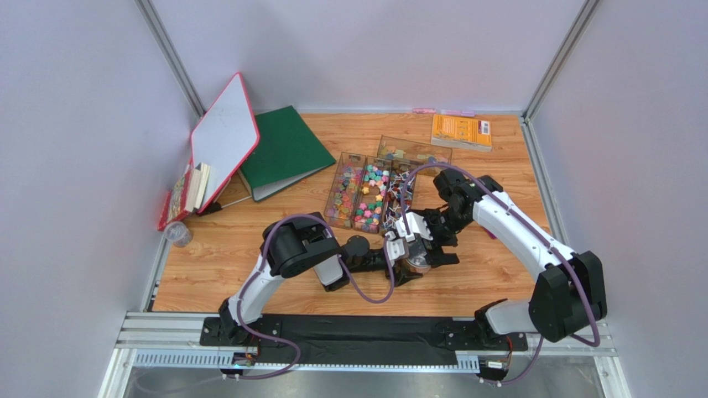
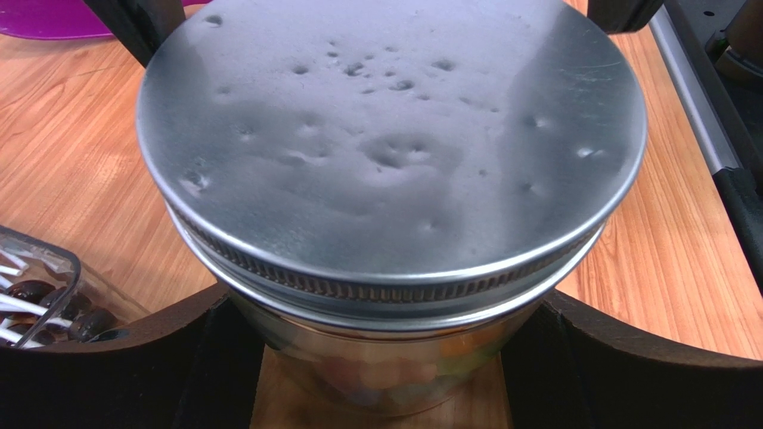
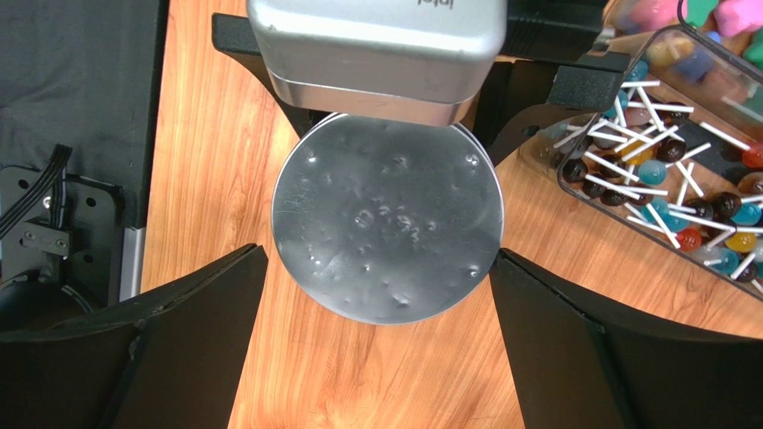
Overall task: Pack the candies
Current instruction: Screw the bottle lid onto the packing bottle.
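Observation:
A glass jar with a dented silver screw lid (image 2: pixel 394 152) stands on the wooden table, with mixed coloured candies (image 2: pixel 394 375) showing through its glass. My left gripper (image 2: pixel 385 362) is shut on the jar body, one finger on each side below the lid. The top view shows the jar (image 1: pixel 413 264) between both arms. My right gripper (image 3: pixel 376 268) hovers over the lid (image 3: pixel 387 231), open, its fingers (image 3: pixel 179 331) wide apart and clear of the rim. More candies (image 1: pixel 366 195) fill clear trays behind, and lollipops on white sticks (image 3: pixel 663 179) lie in the nearest tray.
A purple scoop (image 2: pixel 54 18) lies beyond the jar. A lollipop tray corner (image 2: pixel 36 295) is just left of my left fingers. A green binder (image 1: pixel 287 149), a whiteboard (image 1: pixel 223 137), an orange book (image 1: pixel 461 131) and another clear tray (image 1: pixel 413 153) stand at the back.

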`<state>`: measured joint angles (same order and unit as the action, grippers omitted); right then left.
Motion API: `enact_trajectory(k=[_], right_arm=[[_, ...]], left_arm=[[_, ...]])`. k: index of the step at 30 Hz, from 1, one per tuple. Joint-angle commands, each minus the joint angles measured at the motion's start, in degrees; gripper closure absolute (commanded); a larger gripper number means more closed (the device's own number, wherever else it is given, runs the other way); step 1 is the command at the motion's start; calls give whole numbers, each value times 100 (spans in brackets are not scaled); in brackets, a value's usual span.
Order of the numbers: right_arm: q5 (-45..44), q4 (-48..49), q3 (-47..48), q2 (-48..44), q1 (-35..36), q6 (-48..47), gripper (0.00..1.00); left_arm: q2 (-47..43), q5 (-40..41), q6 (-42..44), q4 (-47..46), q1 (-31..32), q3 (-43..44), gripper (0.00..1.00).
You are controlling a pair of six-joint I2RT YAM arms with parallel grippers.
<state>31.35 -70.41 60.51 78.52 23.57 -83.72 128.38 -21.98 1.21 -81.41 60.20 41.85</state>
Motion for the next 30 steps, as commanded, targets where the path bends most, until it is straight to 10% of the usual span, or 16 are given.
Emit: enact_trajectory(k=[1, 19, 30], right_arm=[[-50, -60, -346, -433, 77, 487, 0], [-787, -220, -1008, -2508, 130, 1815, 0], [-605, 134, 660, -568, -11, 1298, 0]], left_arm=[[320, 106, 318, 1531, -88, -115, 100], [407, -87, 397, 1760, -237, -1, 100], [320, -140, 634, 1856, -149, -63, 100]])
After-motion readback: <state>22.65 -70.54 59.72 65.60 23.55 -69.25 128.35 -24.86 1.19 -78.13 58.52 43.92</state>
